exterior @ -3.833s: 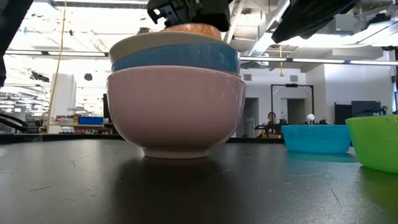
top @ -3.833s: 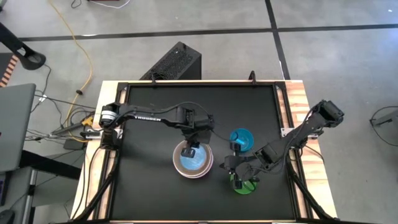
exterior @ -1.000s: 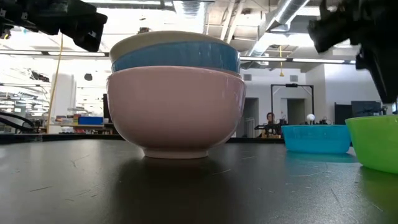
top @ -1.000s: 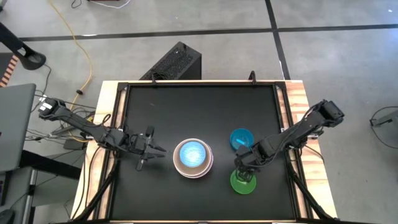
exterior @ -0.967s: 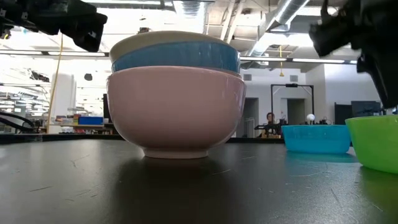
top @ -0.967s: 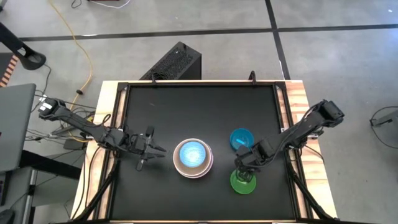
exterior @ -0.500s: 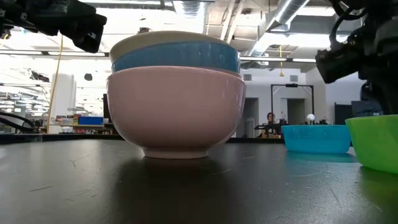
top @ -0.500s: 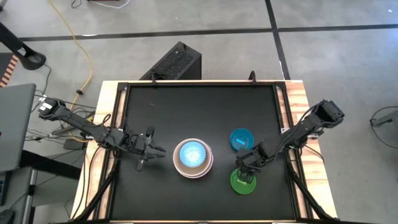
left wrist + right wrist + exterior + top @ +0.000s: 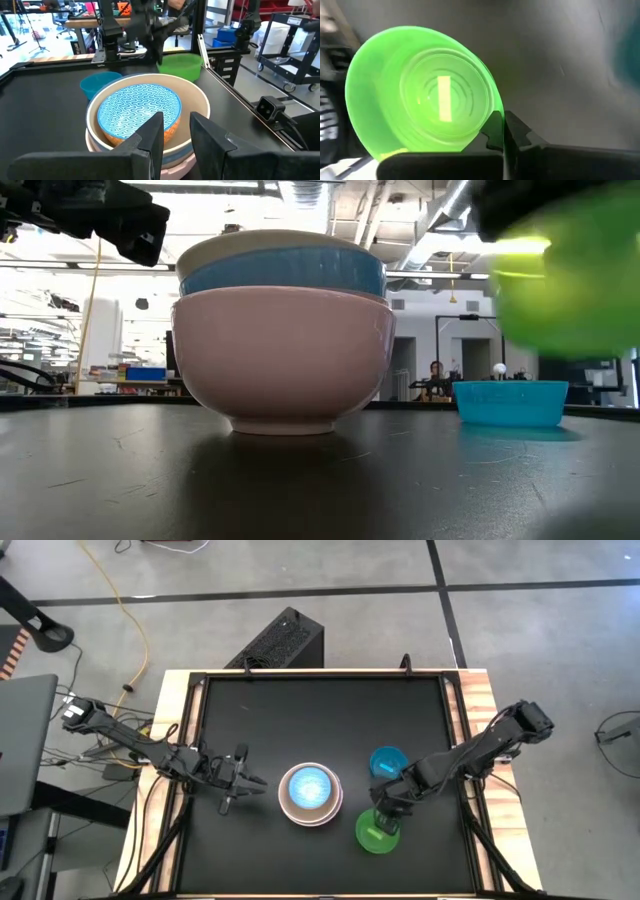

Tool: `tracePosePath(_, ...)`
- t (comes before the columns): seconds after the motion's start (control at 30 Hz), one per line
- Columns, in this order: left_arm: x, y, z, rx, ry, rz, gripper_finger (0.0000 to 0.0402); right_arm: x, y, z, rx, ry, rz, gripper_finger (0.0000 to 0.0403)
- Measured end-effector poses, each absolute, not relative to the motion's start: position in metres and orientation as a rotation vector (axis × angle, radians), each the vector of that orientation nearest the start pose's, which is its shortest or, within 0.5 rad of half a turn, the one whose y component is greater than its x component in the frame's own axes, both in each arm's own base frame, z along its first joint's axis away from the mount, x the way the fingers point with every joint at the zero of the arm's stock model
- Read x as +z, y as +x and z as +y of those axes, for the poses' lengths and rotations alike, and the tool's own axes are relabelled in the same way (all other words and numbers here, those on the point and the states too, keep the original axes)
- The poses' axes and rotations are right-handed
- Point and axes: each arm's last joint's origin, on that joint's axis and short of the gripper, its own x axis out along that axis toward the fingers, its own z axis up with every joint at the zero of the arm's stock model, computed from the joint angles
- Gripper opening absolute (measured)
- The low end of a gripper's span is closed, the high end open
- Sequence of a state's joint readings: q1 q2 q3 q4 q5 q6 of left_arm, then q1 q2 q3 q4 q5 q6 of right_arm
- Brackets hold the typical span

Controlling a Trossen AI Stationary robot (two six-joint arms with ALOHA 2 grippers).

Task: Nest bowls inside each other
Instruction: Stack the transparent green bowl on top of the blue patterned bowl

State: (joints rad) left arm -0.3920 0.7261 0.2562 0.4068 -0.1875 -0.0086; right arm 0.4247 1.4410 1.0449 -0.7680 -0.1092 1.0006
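Observation:
A stack of nested bowls stands mid-table on the pink bowl's foot. In it sit one bowl, blue outside and cream inside, and a patterned light blue bowl innermost. A small teal bowl stands on the mat to the stack's right. My right gripper is shut on the green bowl, which is in the air near the table's front right. My left gripper waits left of the stack, level, fingers apart, with nothing between them. My right gripper pinches the green bowl's rim between its two fingers, one inside the bowl and one outside. The fingers slant down from the table's right. The bowl hangs tilted, lifted clear of the mat.
The black mat is framed by wooden table edges. A black box stands on the floor beyond the far edge. The far half of the mat holds the small teal bowl.
My right gripper has shut on the green bowl's rim and risen with it. The bowl, which stood on the mat at the front right, is now lifted clear, tilted, and shifted a little toward the stack.

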Motion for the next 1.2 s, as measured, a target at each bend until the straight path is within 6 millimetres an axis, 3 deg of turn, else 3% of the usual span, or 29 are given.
tracePosePath(0.2, 0.215, 0.154, -0.058, -0.204, 0.011, 0.061, 0.0084, 0.302, 0.276, 0.105, -0.053, 0.621, 1.028, 0.0003)
tracePosePath(0.33, 0.215, 0.154, -0.058, -0.204, 0.014, 0.061, 0.0084, 0.326, 0.299, 0.085, -0.069, 0.545, 0.915, 0.0002)
tracePosePath(0.57, 0.216, 0.154, -0.058, -0.203, 0.013, 0.059, 0.0084, 0.331, 0.358, 0.043, -0.056, 0.447, 0.906, 0.0001)
tracePosePath(0.8, 0.215, 0.154, -0.058, -0.204, 0.016, 0.068, 0.0084, 0.325, 0.39, 0.009, -0.089, 0.438, 1.003, 0.0)
tracePosePath(0.97, 0.213, 0.154, -0.058, -0.204, 0.028, 0.085, 0.0084, 0.311, 0.401, 0.001, -0.082, 0.464, 1.039, 0.0)
tracePosePath(1.2, 0.212, 0.154, -0.058, -0.204, 0.032, 0.094, 0.0084, 0.311, 0.401, 0.001, -0.097, 0.49, 1.043, 0.0007)
